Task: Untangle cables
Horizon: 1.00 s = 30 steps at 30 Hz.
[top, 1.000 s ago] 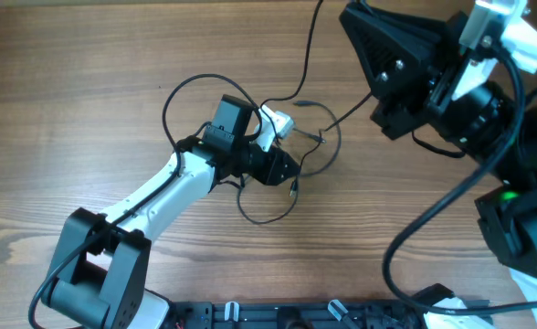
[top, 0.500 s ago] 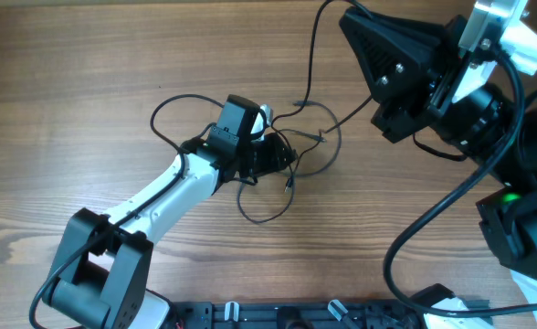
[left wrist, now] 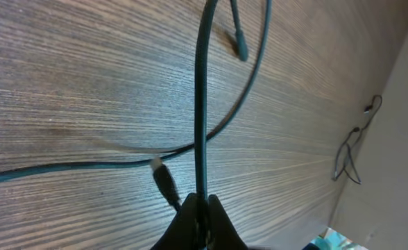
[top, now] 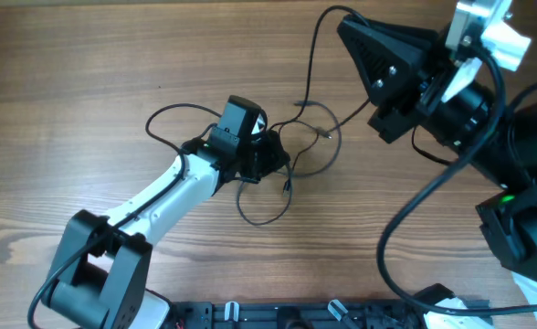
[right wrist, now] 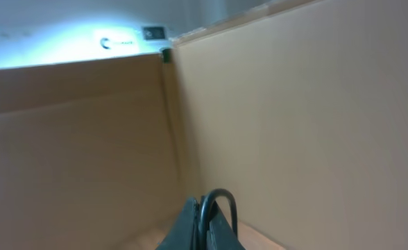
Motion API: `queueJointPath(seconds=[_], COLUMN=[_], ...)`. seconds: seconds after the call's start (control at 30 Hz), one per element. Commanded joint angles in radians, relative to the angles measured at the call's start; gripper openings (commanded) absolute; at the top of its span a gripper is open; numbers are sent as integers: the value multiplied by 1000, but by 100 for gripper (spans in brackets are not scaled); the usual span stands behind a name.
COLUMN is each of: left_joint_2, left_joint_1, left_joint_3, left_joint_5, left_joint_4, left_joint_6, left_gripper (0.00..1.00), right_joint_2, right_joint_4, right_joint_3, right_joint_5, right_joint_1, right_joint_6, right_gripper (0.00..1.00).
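Thin black cables (top: 316,137) lie tangled on the wooden table, with one loop at the right and one toward the front (top: 270,217). My left gripper (top: 273,155) sits in the tangle, shut on a black cable (left wrist: 201,104) that runs straight up from its jaws (left wrist: 201,207). A small plug (left wrist: 165,182) lies beside the jaws. My right gripper (top: 349,26) is raised at the back right and shut on a black cable (right wrist: 216,201) at its jaws (right wrist: 205,226). That cable hangs down to the tangle (top: 309,64).
The right arm's thick black hose (top: 413,228) crosses the right side of the table. A black rail (top: 296,315) runs along the front edge. The right wrist view shows mostly cardboard walls (right wrist: 294,118).
My left gripper has closed on its cable. The white plug near it is now mostly hidden and the loop in the left arm's hose has flattened. The right arm shifted slightly.
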<state>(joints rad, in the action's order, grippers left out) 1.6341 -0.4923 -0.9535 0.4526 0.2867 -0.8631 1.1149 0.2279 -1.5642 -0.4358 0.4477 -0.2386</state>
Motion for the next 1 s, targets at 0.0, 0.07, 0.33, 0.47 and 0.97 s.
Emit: queueJointPath(seconds=[0.0,0.07,0.33,0.47,0.97], left_joint_2=[-119,-182,-335,-344,-343], left_joint_1=[18,25,98,134,136], left_joint_3=[3,3,3,3,4], left_joint_5=[29,19,-100,-156,-239], left_joint_4=[12,46,262,356,476], left_joint_6=[36,62,124,127,206], left_gripper=[4,4,4,4,4], right_joint_2=[-11,-8,9,30,156], right_joint_4=[55,103,177,74,-206], right_joint_3=[-9,-9,-9,-9,-9], right_joint_5=[154,256,533,752,1083], right_joint_1=[-3,-3,-3,-3,-250], right_joint_6=[84,110,151,217,597], right_gripper=[4,4,4,4,4])
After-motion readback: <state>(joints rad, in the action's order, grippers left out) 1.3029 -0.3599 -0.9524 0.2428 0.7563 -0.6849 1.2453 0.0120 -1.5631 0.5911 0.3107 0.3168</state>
